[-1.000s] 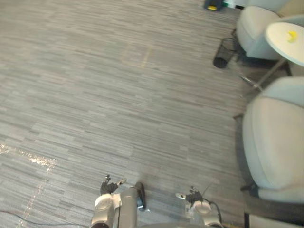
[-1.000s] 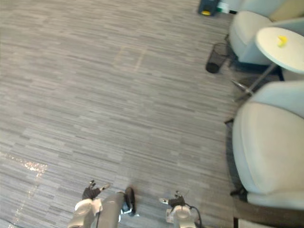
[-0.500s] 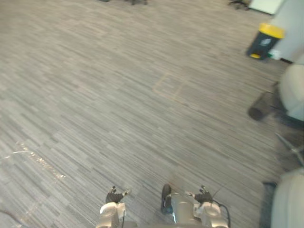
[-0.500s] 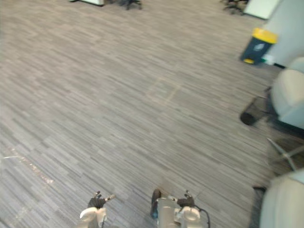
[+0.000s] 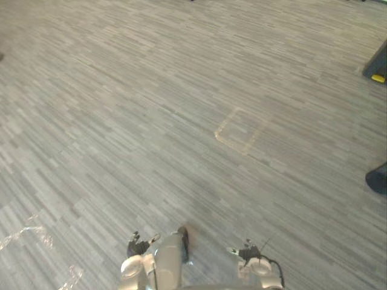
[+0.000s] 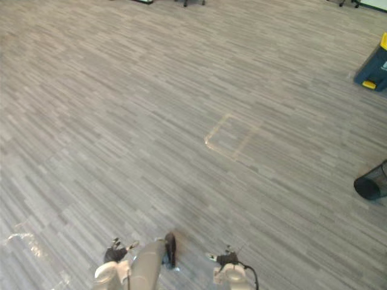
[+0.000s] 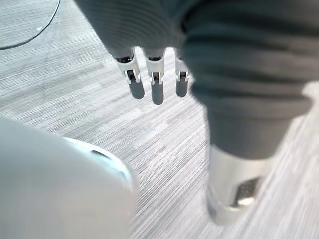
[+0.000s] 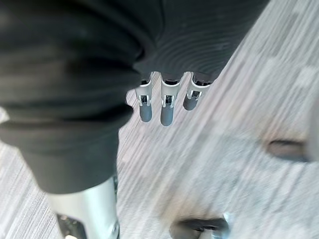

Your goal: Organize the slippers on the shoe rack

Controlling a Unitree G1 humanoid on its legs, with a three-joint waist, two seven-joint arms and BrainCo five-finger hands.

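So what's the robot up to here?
Nothing is being handled yet. The robot's left hand and right hand both hang low over the grey carpet, fingers straight and holding nothing. Ahead on the carpet is a taped square, and a black mesh bin sits off to the robot's right.

Can't make out much of the blue bin (image 6: 370, 67), chopped off by the right edge; same with the black mesh basket (image 6: 370, 182), half gone.

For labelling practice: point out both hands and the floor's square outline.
left hand (image 5: 138, 246): left eye view, dark back.
right hand (image 5: 247, 251): left eye view, dark back.
square outline (image 5: 242, 130): left eye view, its middle.
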